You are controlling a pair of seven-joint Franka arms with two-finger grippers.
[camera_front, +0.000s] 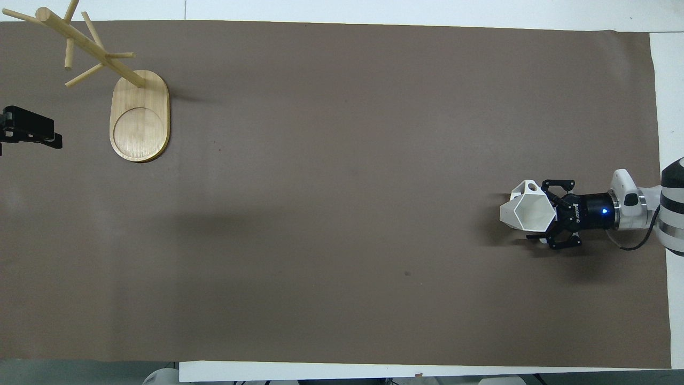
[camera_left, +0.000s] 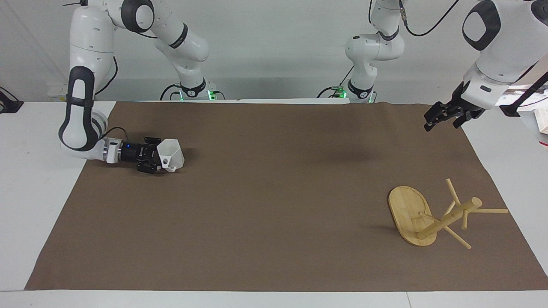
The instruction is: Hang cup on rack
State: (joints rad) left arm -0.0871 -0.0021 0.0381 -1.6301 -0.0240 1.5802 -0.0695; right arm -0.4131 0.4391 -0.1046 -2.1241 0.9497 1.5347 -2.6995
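The white faceted cup [camera_left: 172, 155] stands on the brown mat toward the right arm's end of the table, its handle on the side farther from the robots. It also shows in the overhead view [camera_front: 526, 213]. My right gripper [camera_left: 159, 156] lies level, low over the mat, open, with one finger on each side of the cup [camera_front: 550, 215]. The bamboo rack [camera_left: 409, 214] stands on its oval base toward the left arm's end, its post and pegs bare [camera_front: 140, 117]. My left gripper [camera_left: 441, 119] [camera_front: 32, 133] hangs open and empty over the mat's edge, nearer to the robots than the rack.
The brown mat [camera_left: 274, 205] covers most of the white table. A white box [camera_left: 541, 122] sits at the table's edge at the left arm's end. A small black object [camera_left: 6, 105] sits at the right arm's end.
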